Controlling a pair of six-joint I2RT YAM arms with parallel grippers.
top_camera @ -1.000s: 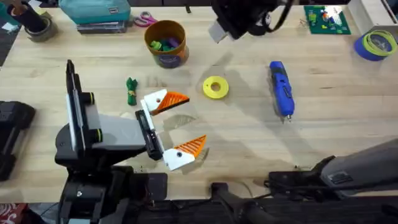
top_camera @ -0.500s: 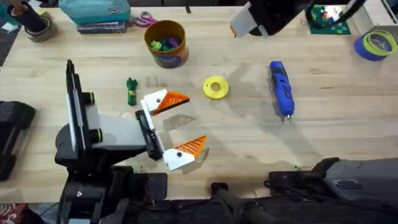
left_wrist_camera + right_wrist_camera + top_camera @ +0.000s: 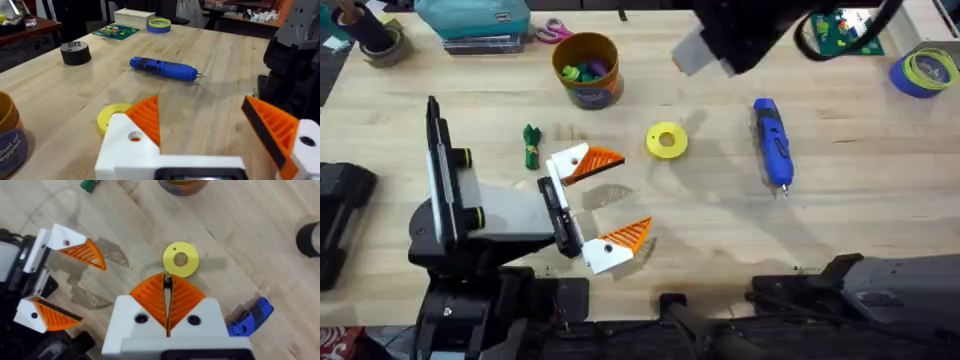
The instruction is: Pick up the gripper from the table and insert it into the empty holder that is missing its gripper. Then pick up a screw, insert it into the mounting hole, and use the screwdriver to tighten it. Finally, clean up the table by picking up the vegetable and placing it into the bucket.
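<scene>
My left gripper (image 3: 632,195) is held open above the table, and both of its white fingers carry orange ribbed pads (image 3: 147,117). A mounting hole (image 3: 135,136) shows in one white finger. The once loose gripper already sits in its holder. High above the table's far side, my right gripper (image 3: 167,280) is shut on a small dark screw, over the yellow ring (image 3: 180,259). The blue screwdriver (image 3: 772,140) lies to the right. The green vegetable (image 3: 531,145) lies left of the left gripper. The orange bucket (image 3: 587,70) stands behind it, holding small toys.
A black tape roll (image 3: 75,52), a blue tape roll (image 3: 925,70) and a green circuit board (image 3: 842,30) sit at the far right. A teal case (image 3: 470,20), scissors (image 3: 552,32) and another tape roll (image 3: 380,40) line the far left edge.
The raised right arm swung to the right, then came back a little to the left. The left arm and the things on the table have not moved.
</scene>
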